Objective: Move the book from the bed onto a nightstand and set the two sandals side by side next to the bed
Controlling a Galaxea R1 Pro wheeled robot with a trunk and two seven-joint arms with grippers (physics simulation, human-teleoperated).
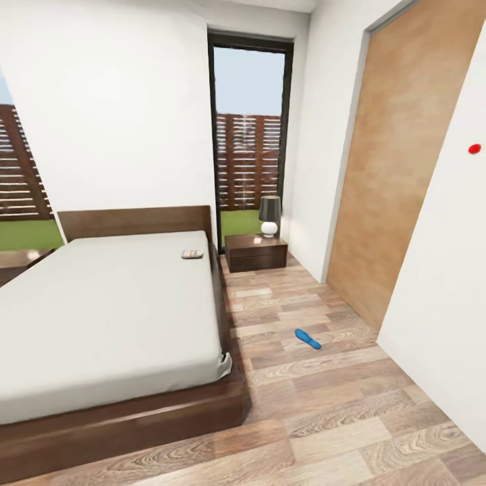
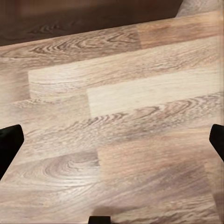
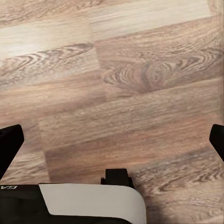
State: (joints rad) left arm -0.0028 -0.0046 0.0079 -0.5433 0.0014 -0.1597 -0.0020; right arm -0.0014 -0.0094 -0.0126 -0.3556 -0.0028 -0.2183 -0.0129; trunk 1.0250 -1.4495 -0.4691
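So we're at the approach stage imo, nothing's been picked up yet. Using the bed as the landmark: the book lies on the mattress near the headboard, close to the bed's edge on the window side. Nightstand stands just beside that same headboard corner w/ a lamp on its top. One sandal lies on the floor off the bed's side, apart from the frame, down toward the foot end.

Both sets of jaws look spread wide: in each wrist view the dark fingertips (left, right) sit at opposite edges w/ just wood planks between, so nothing's held.

Next move prob calls for rolling closer along the bed's side, then reaching over the mattress for the book, short carry to the nightstand after that.

Hard to make out: book cover's too small to read. Second nightstand on the bed's far side is cut off at the frame edge.
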